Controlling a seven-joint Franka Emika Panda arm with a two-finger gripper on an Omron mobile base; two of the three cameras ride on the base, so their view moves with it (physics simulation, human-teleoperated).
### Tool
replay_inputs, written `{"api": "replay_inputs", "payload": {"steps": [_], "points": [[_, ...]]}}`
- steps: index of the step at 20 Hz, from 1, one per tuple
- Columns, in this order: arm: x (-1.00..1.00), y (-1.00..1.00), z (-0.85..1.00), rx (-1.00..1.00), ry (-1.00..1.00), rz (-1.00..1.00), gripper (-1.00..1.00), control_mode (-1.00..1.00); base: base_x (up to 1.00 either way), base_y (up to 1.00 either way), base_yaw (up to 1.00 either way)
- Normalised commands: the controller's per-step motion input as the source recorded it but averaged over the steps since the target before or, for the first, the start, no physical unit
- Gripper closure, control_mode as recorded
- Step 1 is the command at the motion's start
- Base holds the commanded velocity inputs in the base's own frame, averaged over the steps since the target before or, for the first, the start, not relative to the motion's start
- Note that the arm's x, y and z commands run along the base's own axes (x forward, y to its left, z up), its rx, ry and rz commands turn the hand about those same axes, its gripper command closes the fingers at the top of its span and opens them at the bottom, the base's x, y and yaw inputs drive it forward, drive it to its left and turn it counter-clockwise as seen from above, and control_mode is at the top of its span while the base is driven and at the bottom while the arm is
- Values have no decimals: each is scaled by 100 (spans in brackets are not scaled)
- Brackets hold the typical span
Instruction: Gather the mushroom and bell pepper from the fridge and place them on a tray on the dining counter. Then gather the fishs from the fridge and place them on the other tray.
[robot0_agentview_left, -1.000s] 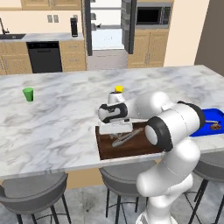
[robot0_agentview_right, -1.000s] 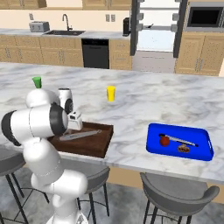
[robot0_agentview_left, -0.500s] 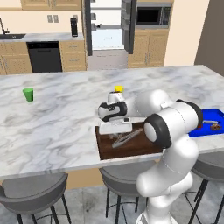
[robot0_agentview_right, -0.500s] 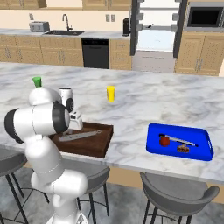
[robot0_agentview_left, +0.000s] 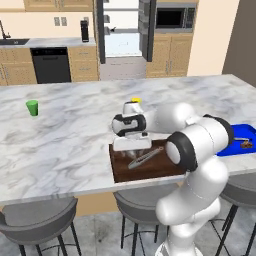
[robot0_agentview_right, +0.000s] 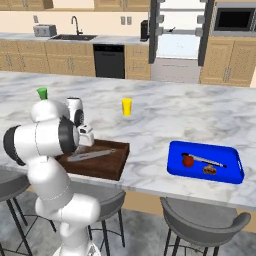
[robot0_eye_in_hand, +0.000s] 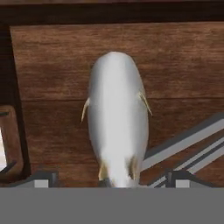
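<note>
My gripper (robot0_eye_in_hand: 111, 179) hangs low over the dark brown other tray (robot0_eye_in_hand: 52, 65) on the dining counter (robot0_agentview_left: 70, 150). It is open, its fingertips (robot0_eye_in_hand: 43, 177) standing wide on either side of a silvery fish (robot0_eye_in_hand: 117, 113) that lies flat on the wood. Part of a slim grey utensil (robot0_eye_in_hand: 188, 140) crosses to the right. In the base views the gripper (robot0_agentview_left: 131, 145) (robot0_agentview_right: 86, 142) is over the brown tray (robot0_agentview_left: 130, 172) (robot0_agentview_right: 107, 167), where a fish (robot0_agentview_left: 146, 157) (robot0_agentview_right: 90, 155) lies. The blue tray (robot0_agentview_right: 172, 167) holds the red bell pepper (robot0_agentview_right: 188, 161), the mushroom (robot0_agentview_right: 208, 170) and a slim grey thing.
A yellow cup (robot0_agentview_right: 127, 106) stands on the counter behind the brown tray and a green cup (robot0_agentview_left: 32, 107) at the far left. Grey stools (robot0_agentview_right: 200, 220) line the near side. The fridge (robot0_agentview_left: 122, 40) stands with its doors open across the kitchen.
The jaws have spread wide and let go of the fish, which now lies on the brown tray. The arm has hardly moved.
</note>
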Motion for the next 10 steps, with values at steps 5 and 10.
{"api": "replay_inputs", "payload": {"steps": [5,10], "points": [[-51,-20,50,0,-10,0,-100,-100,0,0,0],[-87,-68,51,2,-11,0,-100,-100,0,0,0]]}}
